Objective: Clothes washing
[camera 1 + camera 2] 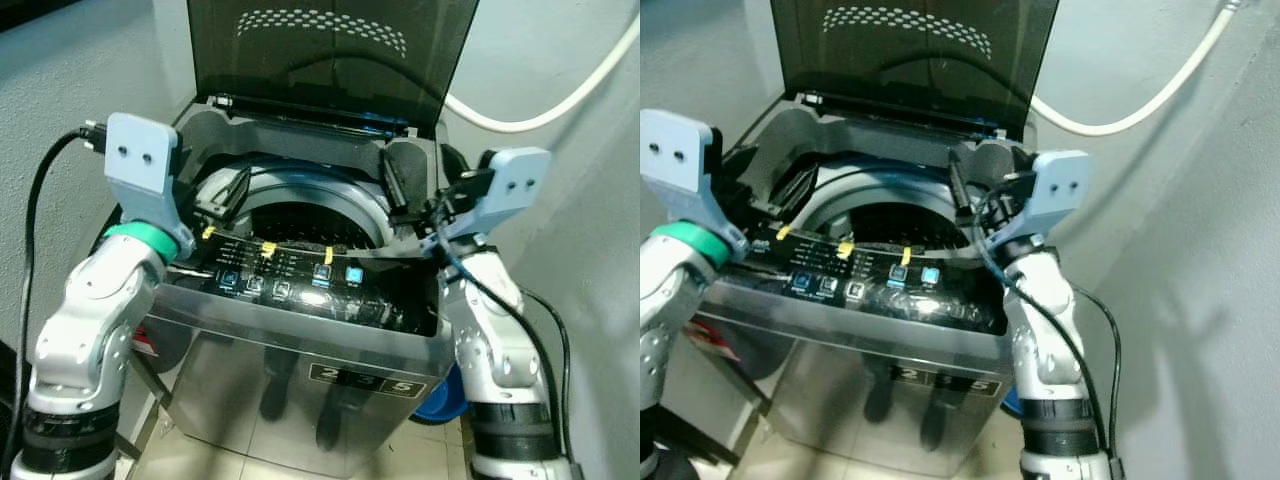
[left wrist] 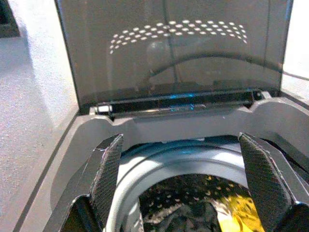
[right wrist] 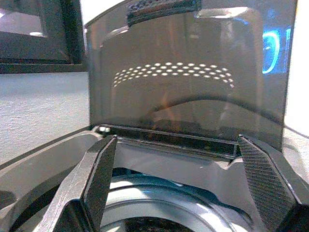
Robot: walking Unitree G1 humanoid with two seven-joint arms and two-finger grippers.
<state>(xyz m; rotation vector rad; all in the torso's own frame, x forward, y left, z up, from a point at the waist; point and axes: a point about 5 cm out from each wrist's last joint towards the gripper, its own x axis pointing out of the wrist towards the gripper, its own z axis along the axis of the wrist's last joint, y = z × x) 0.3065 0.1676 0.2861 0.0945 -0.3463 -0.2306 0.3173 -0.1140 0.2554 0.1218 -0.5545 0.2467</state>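
A silver top-loading washing machine (image 1: pixel 300 400) stands before me with its dark tinted lid (image 1: pixel 330 50) raised. The drum (image 1: pixel 335 195) is open below; in the left wrist view dark laundry (image 2: pixel 183 215) and something yellow (image 2: pixel 239 212) lie inside it. My left gripper (image 1: pixel 222 198) hovers over the drum's left rim, open, nothing between its fingers (image 2: pixel 108 179). At the right rim my right gripper (image 1: pixel 398 190) is also open and empty, its fingers (image 3: pixel 99 183) pointing toward the lid hinge.
The lit control panel (image 1: pixel 290 275) runs along the machine's front edge. A white hose (image 1: pixel 540 110) curves across the wall at the right. Walls close in on both sides. A blue object (image 1: pixel 445 400) sits on the floor beside the machine.
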